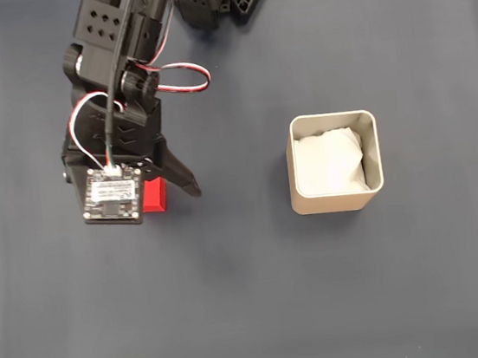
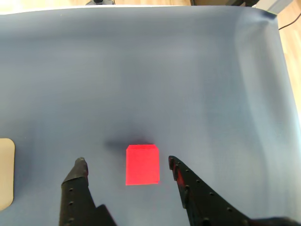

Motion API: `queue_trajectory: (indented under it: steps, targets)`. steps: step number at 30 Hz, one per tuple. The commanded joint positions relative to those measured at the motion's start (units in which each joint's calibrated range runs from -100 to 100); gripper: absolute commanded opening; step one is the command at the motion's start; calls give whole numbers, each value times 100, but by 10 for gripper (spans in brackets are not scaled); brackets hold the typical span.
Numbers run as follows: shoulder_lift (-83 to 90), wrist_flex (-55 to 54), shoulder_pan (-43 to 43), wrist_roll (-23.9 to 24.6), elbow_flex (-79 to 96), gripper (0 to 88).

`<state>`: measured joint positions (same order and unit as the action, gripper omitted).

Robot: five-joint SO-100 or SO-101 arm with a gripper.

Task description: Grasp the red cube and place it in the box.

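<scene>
Between my gripper's point(image 2: 126, 164) spread, empty jaws the red cube point(image 2: 142, 165) sits on the grey mat, well apart from the box point(image 1: 339, 202); I judge it light, rigid, best pinched across its flat side faces.

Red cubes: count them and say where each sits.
1. The cube lies on the dark mat between the open claw's fingers, touching neither, left of the box in the fixed view. The arm may hide others.
</scene>
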<state>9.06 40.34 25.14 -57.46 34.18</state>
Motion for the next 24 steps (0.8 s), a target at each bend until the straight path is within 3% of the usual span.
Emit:
queue_trajectory:
  steps: [1,24]
  targets:
    - [108,-84,-26,44,-9,411]
    - [3,-419,-75,68,384,409]
